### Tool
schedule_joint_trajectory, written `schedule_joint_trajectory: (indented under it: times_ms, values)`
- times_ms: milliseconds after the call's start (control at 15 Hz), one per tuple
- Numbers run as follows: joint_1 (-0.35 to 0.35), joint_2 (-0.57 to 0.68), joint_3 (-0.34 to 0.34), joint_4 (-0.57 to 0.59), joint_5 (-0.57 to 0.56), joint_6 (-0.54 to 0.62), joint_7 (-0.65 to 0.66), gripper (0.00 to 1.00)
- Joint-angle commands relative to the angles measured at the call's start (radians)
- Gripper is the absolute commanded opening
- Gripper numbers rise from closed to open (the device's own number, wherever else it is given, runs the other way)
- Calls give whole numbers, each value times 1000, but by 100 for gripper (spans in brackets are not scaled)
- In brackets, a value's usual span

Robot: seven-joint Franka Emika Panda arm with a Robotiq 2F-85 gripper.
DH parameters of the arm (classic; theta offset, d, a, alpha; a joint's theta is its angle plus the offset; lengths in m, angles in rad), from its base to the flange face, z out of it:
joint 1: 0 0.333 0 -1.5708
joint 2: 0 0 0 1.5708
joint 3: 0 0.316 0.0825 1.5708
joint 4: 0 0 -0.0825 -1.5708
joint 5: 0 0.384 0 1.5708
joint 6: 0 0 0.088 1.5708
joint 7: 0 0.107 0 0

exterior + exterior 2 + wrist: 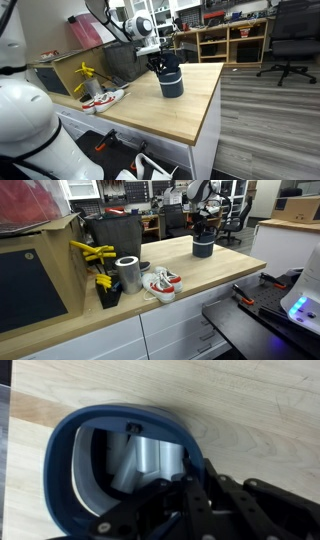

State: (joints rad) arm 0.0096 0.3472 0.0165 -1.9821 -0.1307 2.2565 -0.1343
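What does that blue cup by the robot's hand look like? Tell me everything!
The blue cup is dark blue outside and pale, matte grey-white inside. It has a wide, open mouth, holds several silvery cylinders, and shows no handle. It stands upright on the light wooden table, far from the things at the other end. The robot's jaws reach down from above and are shut on its rim; nothing else outside touches it.

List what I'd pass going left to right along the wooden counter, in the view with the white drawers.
First the yellow tool → can → shoes → cup, with the hand at its top.
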Motion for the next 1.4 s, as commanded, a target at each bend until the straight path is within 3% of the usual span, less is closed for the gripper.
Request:
schedule_joint_trajectory:
  times_ms: [0,400,1333]
  values:
    - [-13,21,16,31,56,-39,-29,3]
    - [-21,36,12,49,89,-55,-34,3]
    - [-22,38,2,60,43,-69,-89,3]
